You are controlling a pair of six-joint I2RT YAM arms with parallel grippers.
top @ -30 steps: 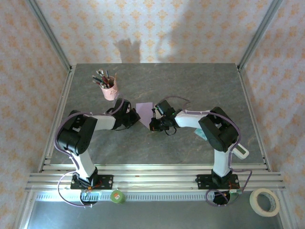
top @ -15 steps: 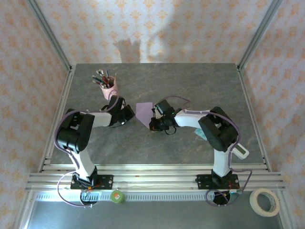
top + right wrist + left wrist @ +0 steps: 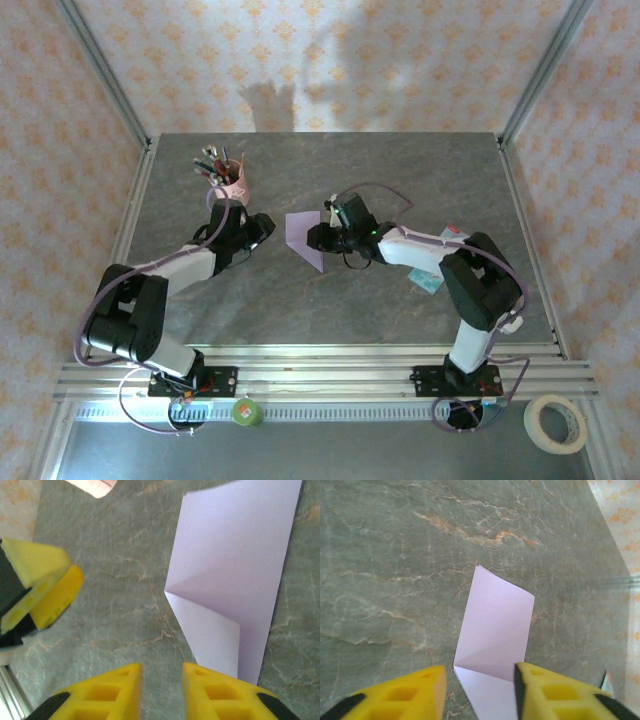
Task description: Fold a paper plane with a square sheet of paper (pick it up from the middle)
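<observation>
Low over the table (image 3: 400, 180), holding the left gripper (image 3: 480, 675) partly open and empty, the right gripper (image 3: 161, 675) narrowly parted, empty too. Flanking one partly folded square sheet of paper (image 3: 495, 625) lying flat. Leaving one pen cup (image 3: 230, 190) standing behind.

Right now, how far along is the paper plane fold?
Done: early folds. The square sheet of paper lies flat on the table, narrowed, with a diagonal crease and one corner flap turned over. In hand: nothing is gripped; the left gripper and right gripper are both open, one on either side of the sheet. Left: the remaining folds, as no wings or centre crease are visible yet.
</observation>
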